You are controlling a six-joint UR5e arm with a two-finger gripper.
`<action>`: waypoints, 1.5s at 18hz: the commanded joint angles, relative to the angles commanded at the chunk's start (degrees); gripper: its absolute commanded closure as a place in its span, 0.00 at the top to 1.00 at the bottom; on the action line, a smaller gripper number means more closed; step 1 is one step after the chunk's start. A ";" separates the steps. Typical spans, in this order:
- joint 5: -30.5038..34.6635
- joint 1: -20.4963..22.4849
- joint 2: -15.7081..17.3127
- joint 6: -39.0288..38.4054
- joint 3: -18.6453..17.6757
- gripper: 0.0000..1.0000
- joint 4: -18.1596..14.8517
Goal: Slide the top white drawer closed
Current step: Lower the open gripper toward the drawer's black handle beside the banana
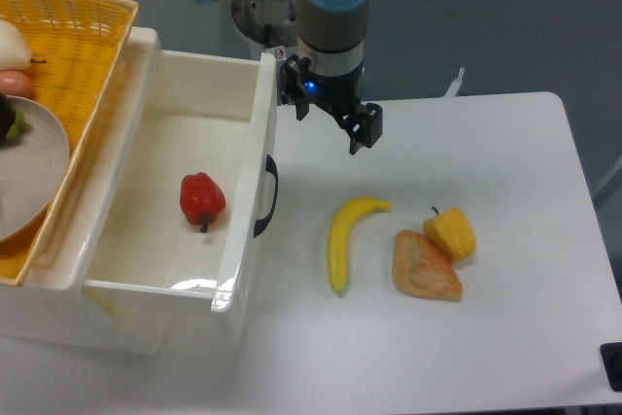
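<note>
The drawer (175,201) stands pulled well out of the cabinet, its white box open to view from above, the front panel facing right with the curved black handle (268,197) on its outer face. Inside, on the drawer floor, lies a red pepper (201,198), alone and nearer the front panel than the back.

The arm reaches down from the top of the frame, and the hand (330,116) hovers just beyond the upper right corner of the drawer front, above the white worktop (505,318). One dark finger (366,129) juts out to the right and down; the other sits close by the corner of the panel. The fingers stand apart, with nothing between them. Whether the hand touches the panel cannot be told from this angle.

To the right of the drawer, on the worktop, a banana (346,239) lies curved, well clear of the handle. Beyond it sits a piece of bread (424,265), and just above that, touching or nearly so, a yellow pepper (451,233).

At upper left, a yellow basket (68,55) rests on top of the cabinet, overhanging the drawer's rear edge. A plate (29,167) shows inside it, along with other items cut off by the frame edge.
</note>
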 joint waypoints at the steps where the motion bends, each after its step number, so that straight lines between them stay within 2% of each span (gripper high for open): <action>1: 0.09 0.00 -0.35 0.09 -0.26 1.00 0.52; 6: 0.09 0.62 -3.16 -1.75 0.26 1.00 3.78; 10: 0.00 0.97 -3.61 -2.02 -0.18 1.00 3.69; 14: -0.17 0.70 -4.31 -8.25 -1.49 1.00 3.96; 17: -0.52 0.61 -4.66 -9.40 -1.50 1.00 4.22; 23: -0.79 0.26 -8.17 -20.38 -1.23 1.00 10.72; 27: -0.79 0.00 -10.28 -20.83 -0.88 1.00 10.99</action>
